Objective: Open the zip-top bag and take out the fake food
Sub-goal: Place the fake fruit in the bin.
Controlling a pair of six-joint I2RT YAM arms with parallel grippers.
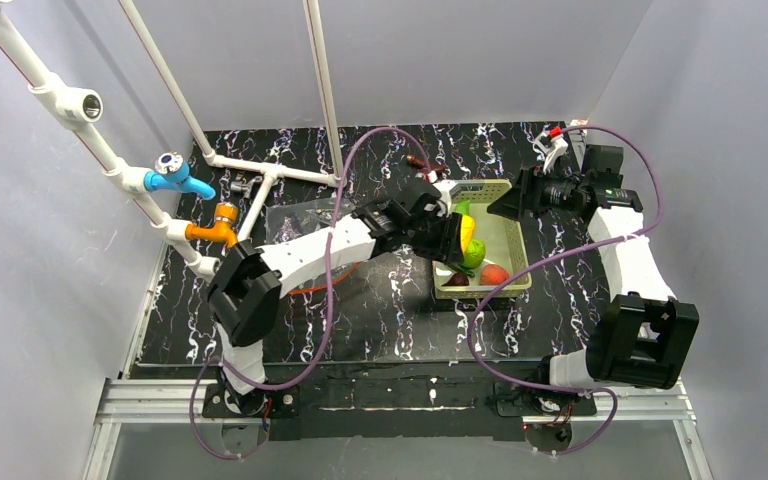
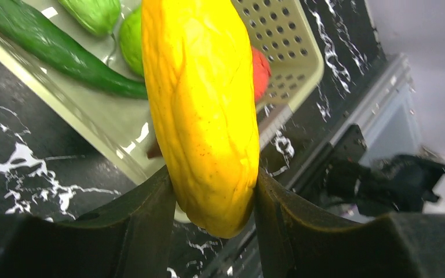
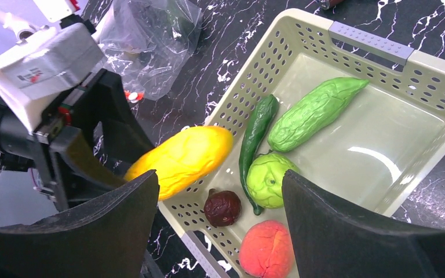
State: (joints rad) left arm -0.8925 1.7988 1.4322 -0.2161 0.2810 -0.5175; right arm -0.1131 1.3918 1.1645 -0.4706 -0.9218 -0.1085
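My left gripper is shut on the yellow piece of fake food and holds it over the near-left rim of the yellow-green basket. The yellow piece also shows in the right wrist view. In the basket lie a slim dark green vegetable, a bumpy light green vegetable, a green round fruit, a dark wrinkled fruit and a red-orange fruit. The clear zip-top bag lies crumpled on the table left of the basket. My right gripper is open and empty above the basket.
A white pipe frame with blue and orange fittings stands at the back left. A brown object lies behind the basket. The table top is black marble, with grey walls around it.
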